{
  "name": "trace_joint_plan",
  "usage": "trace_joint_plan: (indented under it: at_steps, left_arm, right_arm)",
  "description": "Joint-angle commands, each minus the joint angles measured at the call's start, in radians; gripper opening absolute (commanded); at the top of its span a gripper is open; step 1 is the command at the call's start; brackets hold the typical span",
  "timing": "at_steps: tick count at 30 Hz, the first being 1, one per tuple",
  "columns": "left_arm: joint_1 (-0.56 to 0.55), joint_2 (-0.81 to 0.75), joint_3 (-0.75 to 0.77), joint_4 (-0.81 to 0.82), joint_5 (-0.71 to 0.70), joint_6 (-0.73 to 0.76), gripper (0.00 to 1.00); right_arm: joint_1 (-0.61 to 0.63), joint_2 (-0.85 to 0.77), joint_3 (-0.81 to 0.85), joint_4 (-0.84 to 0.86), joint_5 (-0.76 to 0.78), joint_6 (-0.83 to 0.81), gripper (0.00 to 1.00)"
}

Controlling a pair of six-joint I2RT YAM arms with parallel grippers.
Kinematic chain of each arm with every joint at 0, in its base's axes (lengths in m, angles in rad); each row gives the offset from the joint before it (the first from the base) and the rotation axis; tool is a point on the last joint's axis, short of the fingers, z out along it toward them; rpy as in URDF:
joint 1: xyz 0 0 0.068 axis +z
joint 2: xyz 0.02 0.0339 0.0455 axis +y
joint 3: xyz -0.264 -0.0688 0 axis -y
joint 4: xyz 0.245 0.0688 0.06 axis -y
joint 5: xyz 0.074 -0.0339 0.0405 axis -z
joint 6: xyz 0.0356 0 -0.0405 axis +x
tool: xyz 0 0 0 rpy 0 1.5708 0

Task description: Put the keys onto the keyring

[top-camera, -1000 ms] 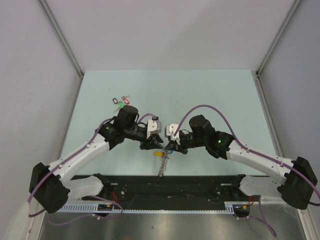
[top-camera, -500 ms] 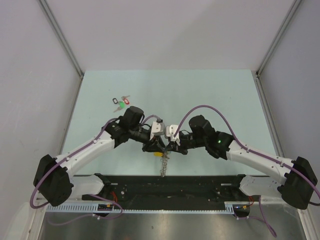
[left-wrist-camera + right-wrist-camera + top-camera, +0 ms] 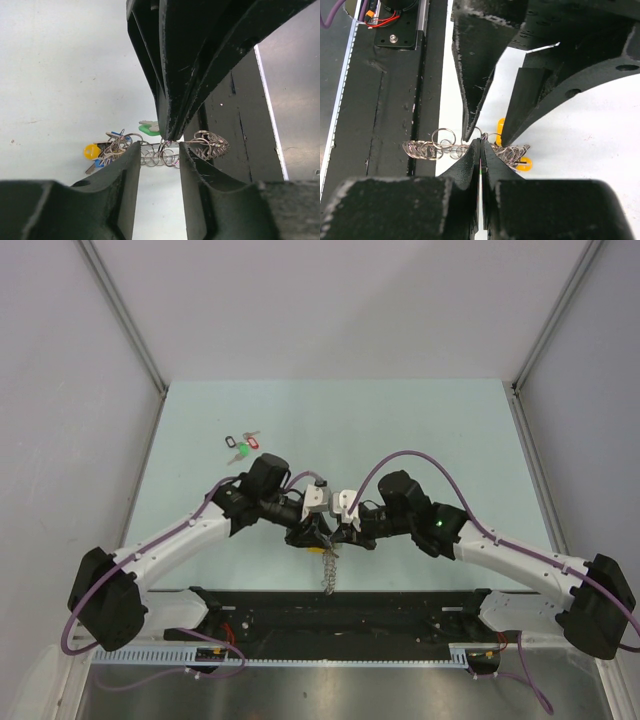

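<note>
The keyring [image 3: 162, 156] shows as a grey coil of wire loops strung out between both grippers; in the top view it hangs as a chain [image 3: 326, 575] toward the table's near edge. My right gripper [image 3: 481, 149] is shut on one of its loops. My left gripper [image 3: 160, 150] is open, its fingers on either side of the coil and of the right fingertips. A key with a green tag [image 3: 149, 129] and one with a blue tag [image 3: 98, 163] lie tangled in the loops, beside a yellow tag [image 3: 91, 150]. Both grippers meet at mid-table [image 3: 326, 532].
A separate bunch of keys with black, red and green tags [image 3: 242, 445] lies on the pale green table [image 3: 430, 430] behind the left arm. The black mounting rail [image 3: 340, 615] runs along the near edge under the hanging coil. Grey walls close in both sides.
My left arm has barely moved, keeping its gripper beside the right gripper and around the coil. The right arm has stayed put, still shut.
</note>
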Motion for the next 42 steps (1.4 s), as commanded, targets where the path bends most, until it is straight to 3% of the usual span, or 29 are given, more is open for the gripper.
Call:
trace_joint_plan:
  at_steps: [1,5,11,22,26,27,29,35,42]
  left_arm:
    - [-0.008,-0.023,-0.02,-0.002,0.01,0.024,0.43]
    - [0.005,-0.056,-0.058,0.047,0.013,-0.003,0.43]
    - [0.011,-0.045,-0.061,0.07,0.028,-0.02,0.34]
    - [0.011,-0.056,-0.073,0.156,0.088,-0.078,0.32]
    - [0.011,-0.047,-0.07,0.141,0.079,-0.069,0.18]
    - [0.011,-0.045,-0.07,0.134,0.077,-0.068,0.09]
    - [0.011,-0.051,-0.07,0.127,0.073,-0.066,0.01]
    - [0.012,-0.079,-0.078,0.144,0.013,-0.106,0.0]
    - [0.026,-0.143,-0.113,0.278,-0.07,-0.299,0.0]
  right_arm:
    - [0.008,-0.035,0.053,0.024,0.004,-0.004,0.0]
    - [0.008,-0.044,0.047,0.027,0.007,-0.001,0.0]
    - [0.008,-0.058,0.041,0.03,0.008,0.001,0.0]
    - [0.008,-0.05,0.041,0.039,-0.001,0.004,0.0]
    - [0.008,-0.052,0.039,0.039,-0.001,0.006,0.0]
    - [0.008,-0.053,0.039,0.038,0.001,0.006,0.0]
    - [0.008,-0.058,0.039,0.029,0.011,0.006,0.0]
    - [-0.001,-0.118,0.018,0.002,0.066,0.019,0.0]
    - [-0.01,-0.156,-0.038,-0.011,0.103,0.068,0.0]
